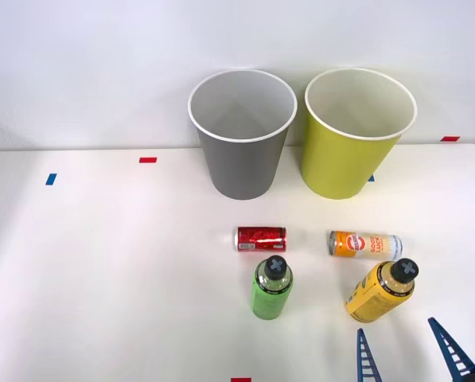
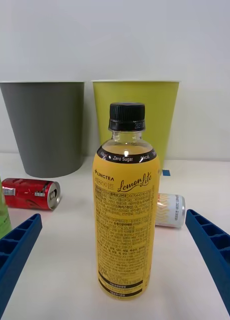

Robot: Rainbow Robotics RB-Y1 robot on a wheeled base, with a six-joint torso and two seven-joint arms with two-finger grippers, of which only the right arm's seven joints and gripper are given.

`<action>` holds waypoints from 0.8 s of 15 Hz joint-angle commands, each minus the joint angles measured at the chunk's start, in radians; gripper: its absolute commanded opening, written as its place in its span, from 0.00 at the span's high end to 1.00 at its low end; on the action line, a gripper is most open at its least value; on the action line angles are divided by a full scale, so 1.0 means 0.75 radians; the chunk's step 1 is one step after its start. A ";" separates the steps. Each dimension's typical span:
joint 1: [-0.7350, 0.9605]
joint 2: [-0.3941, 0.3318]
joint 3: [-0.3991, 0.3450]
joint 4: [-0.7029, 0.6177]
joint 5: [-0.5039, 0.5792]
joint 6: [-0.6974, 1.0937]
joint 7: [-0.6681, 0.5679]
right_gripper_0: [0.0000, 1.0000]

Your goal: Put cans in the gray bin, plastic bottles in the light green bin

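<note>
My gripper (image 1: pixel 406 350) is spread wide, hovering low at five o'clock on the desk (image 1: pixel 102 278), just short of the upright yellow bottle (image 1: pixel 379 291). The gray bin (image 1: pixel 242 131) and light green bin (image 1: pixel 358 131) stand at twelve. From the wrist, the yellow bottle's (image 2: pixel 126 200) "Lemon Lite" label reads clearly; the red can (image 2: pixel 30 193) lies sideways.

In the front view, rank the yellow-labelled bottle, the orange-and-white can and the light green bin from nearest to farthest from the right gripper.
1. Yellow-labelled bottle: upright just ahead of the open right gripper.
2. Orange-and-white can: lying on its side just behind that bottle.
3. Light green bin: at the back of the table, right of the gray bin.
</note>
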 commanded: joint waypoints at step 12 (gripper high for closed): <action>-0.199 0.089 0.015 0.000 -0.150 0.224 0.156 0.00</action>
